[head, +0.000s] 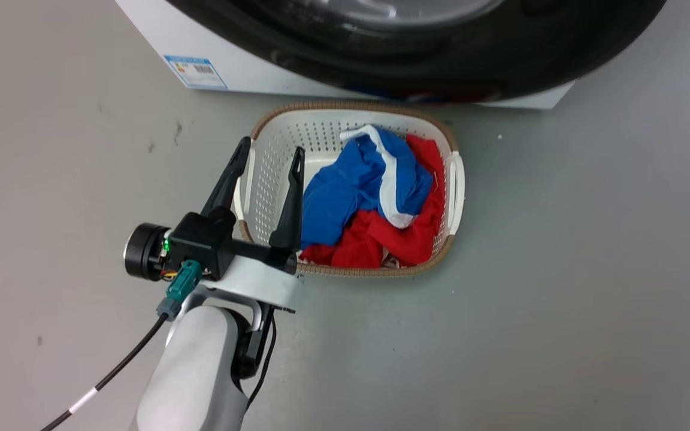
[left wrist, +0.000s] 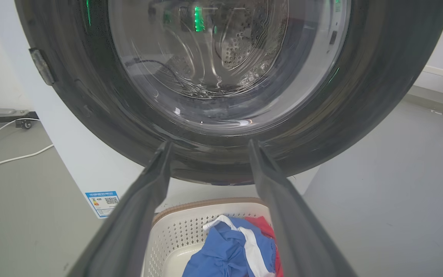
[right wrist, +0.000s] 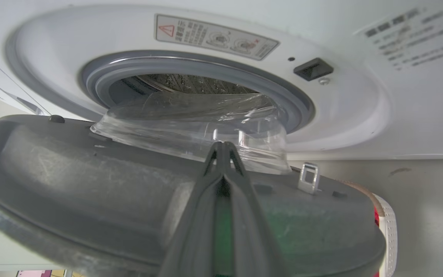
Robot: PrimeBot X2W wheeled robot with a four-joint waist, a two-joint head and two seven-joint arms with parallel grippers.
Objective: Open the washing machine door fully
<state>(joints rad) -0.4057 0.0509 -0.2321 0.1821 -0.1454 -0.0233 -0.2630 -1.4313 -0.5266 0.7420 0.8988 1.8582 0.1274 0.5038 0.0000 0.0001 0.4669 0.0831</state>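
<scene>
The washing machine door (right wrist: 71, 173) stands ajar, still in front of the drum opening (right wrist: 190, 82), above the laundry basket (head: 351, 106) on the floor. The right claw (right wrist: 223, 148), fingers pressed together, extends across the door's grey inner face. The left claw (head: 271, 148), fingers spread, hangs over the basket's left rim.

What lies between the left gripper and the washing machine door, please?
In the head view, the laundry basket's far rim and bare floor lie between left gripper and washing machine door.

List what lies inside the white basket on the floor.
The white basket holds a crumpled blue garment with a white stripe over red cloth. Anything beneath that heap is covered.
</scene>
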